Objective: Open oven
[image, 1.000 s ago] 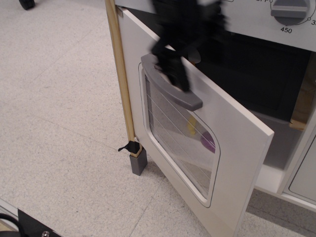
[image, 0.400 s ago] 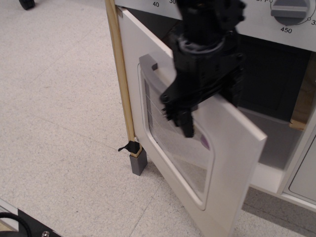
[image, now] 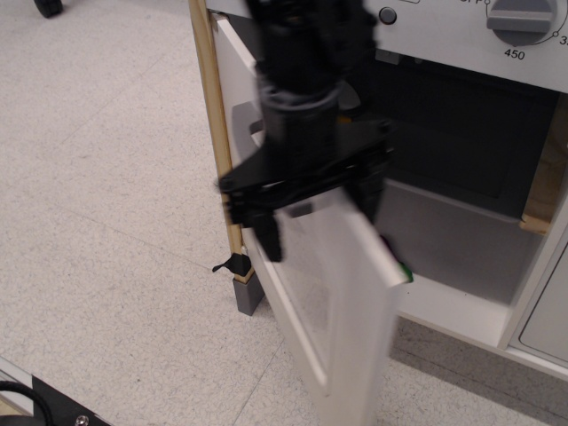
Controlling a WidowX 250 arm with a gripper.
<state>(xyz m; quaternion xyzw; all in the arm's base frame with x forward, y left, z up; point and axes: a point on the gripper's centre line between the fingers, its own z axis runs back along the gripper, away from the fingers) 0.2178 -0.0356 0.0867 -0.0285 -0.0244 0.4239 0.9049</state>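
The white toy oven (image: 461, 53) fills the upper right, its grey temperature dial (image: 519, 18) at the top edge. Its door (image: 359, 311) stands swung far out to the left on its left-hinged side, seen almost edge-on. The dark cavity (image: 461, 133) and its pale floor are exposed. Only the top of the grey bar handle (image: 240, 120) shows behind my arm. My black gripper (image: 318, 222) hangs in front of the door's outer face with its fingers (image: 266, 238) spread wide, one on each side of the door's upper part. It looks open and holds nothing.
A wooden post (image: 209, 115) with a grey foot (image: 248, 293) and a black tie stands at the hinge side. A plain white panel door (image: 546, 319) is at the lower right. Speckled floor tiles spread to the left. A black object (image: 53, 404) sits in the bottom left corner.
The door has swung much further open, from half-open to nearly edge-on. My gripper has moved down and left, off the handle and across the window, and its fingers are still spread.
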